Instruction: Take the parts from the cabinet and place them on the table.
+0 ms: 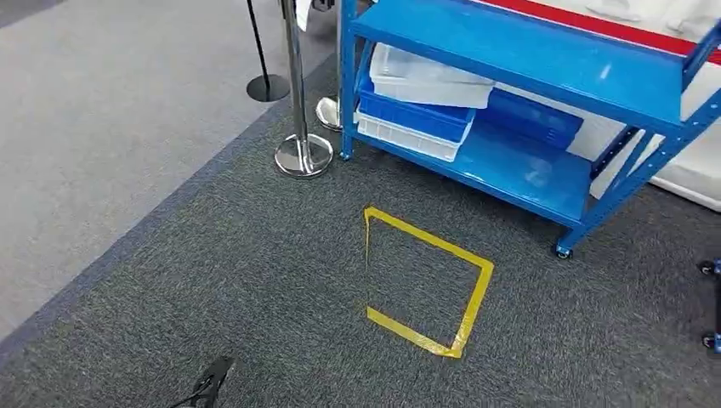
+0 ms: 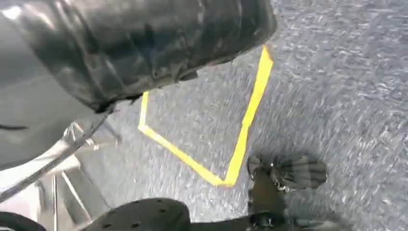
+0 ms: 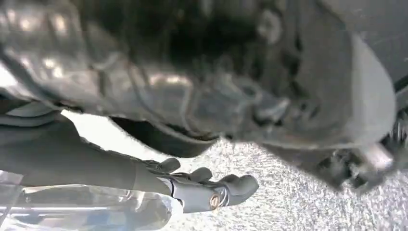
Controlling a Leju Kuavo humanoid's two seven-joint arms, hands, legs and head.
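Blue shelving (image 1: 544, 59), the cabinet, fills the upper right of my head view, with stacked bins (image 1: 421, 106) on its lower shelf. My left hand (image 2: 288, 173) and right hand (image 3: 202, 185) hang with loosely parted fingers, holding nothing. If I drift left while stepping toward the yellow tape square (image 1: 425, 285), I could clip the chrome post (image 1: 299, 127).

Dark grey carpet (image 1: 255, 280) is bearing a yellow tape square (image 1: 425, 285); chrome stanchions (image 1: 299, 127) are standing beside lighter grey flooring (image 1: 102, 127), left of it.
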